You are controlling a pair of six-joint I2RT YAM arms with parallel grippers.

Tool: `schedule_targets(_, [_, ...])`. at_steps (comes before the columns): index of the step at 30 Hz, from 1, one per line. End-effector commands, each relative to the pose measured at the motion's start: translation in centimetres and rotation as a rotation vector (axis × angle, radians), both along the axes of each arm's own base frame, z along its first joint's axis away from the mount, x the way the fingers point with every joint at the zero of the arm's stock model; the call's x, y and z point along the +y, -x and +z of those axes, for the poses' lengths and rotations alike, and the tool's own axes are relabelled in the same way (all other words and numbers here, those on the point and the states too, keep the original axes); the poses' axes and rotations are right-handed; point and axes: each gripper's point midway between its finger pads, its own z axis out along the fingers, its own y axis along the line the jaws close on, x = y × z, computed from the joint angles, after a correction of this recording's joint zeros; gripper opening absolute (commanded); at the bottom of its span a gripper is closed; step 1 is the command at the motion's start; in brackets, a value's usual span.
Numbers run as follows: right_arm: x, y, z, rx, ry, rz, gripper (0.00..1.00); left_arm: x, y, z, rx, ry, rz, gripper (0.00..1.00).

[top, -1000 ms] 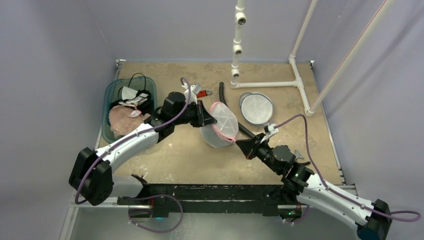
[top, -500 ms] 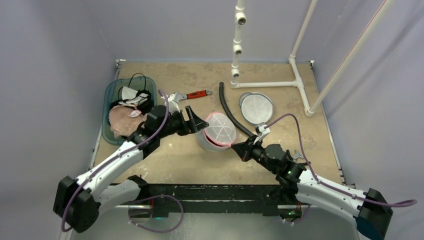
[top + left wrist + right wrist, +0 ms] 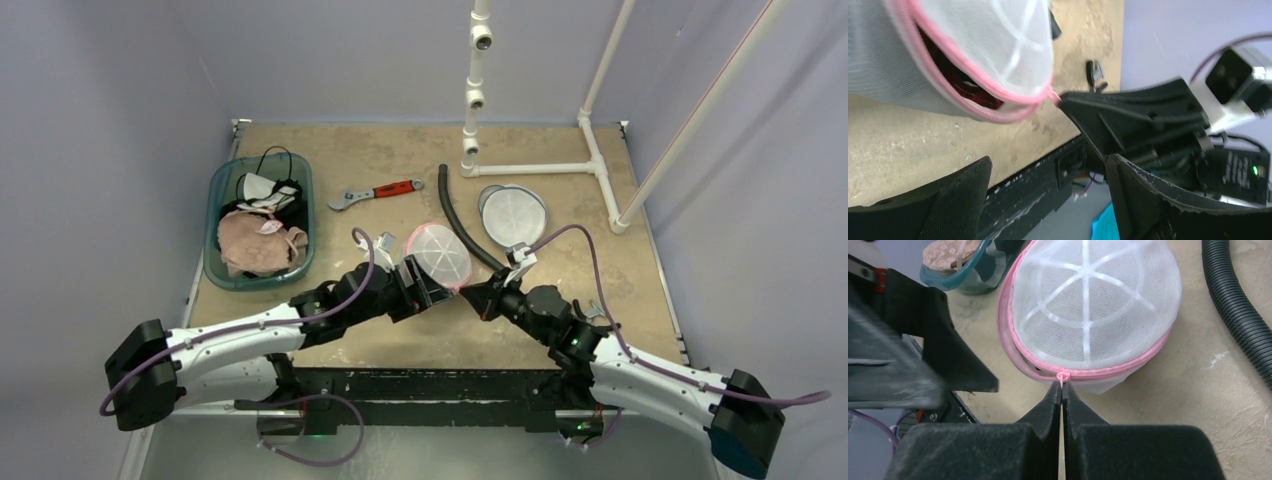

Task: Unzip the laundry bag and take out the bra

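Note:
The laundry bag (image 3: 437, 256) is a white mesh dome with a pink zipper, lying on the table between my arms. My right gripper (image 3: 1062, 387) is shut on the pink zipper pull (image 3: 1062, 376) at the bag's near rim. The zipper is partly open on the left side. Through that gap dark red fabric (image 3: 955, 75) shows inside, which I take for the bra. My left gripper (image 3: 1048, 195) stands open and empty just in front of the bag (image 3: 973, 45), its jaws apart and touching nothing. In the top view the left gripper (image 3: 430, 290) sits against the bag's near left side.
A teal basin (image 3: 215, 190) with clothes stands at the left. A red-handled wrench (image 3: 375, 192) lies behind the bag. A black hose (image 3: 460, 225) runs past the bag's right side, with a second round, grey-trimmed mesh bag and a white pipe frame (image 3: 540, 168) beyond.
My left gripper has let go of the bag, opened, and swung down toward the near edge. The bag has settled on the table. The right gripper keeps hold of the pull.

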Motion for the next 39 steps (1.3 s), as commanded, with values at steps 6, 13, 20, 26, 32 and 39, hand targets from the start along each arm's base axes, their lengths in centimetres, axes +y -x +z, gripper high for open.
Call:
schedule_targets(6, [1.0,-0.2,3.7,-0.087,-0.055,0.040,0.00,-1.1,-4.8,0.1,0.017,0.046,0.248,0.78])
schedule_targets(13, [1.9,0.7,4.1,-0.105,-0.051,0.118,0.00,-0.2,-7.4,-2.1,0.050,0.002,0.315,0.53])
schedule_targets(20, [1.8,0.9,4.1,-0.113,-0.024,0.136,0.00,1.9,-9.0,-1.7,0.022,-0.029,0.358,0.15])
schedule_targets(26, [1.3,0.2,3.3,-0.083,0.014,0.090,0.00,3.5,-9.8,0.4,-0.029,-0.040,0.372,0.00])
schedule_targets(32, [0.8,-0.2,2.5,-0.051,0.025,0.045,0.00,4.2,-10.1,2.4,-0.085,-0.036,0.361,0.00])
schedule_targets(39, [-0.5,-1.5,0.6,0.011,0.042,-0.081,0.00,3.9,-9.4,4.5,-0.121,0.004,0.291,0.00])
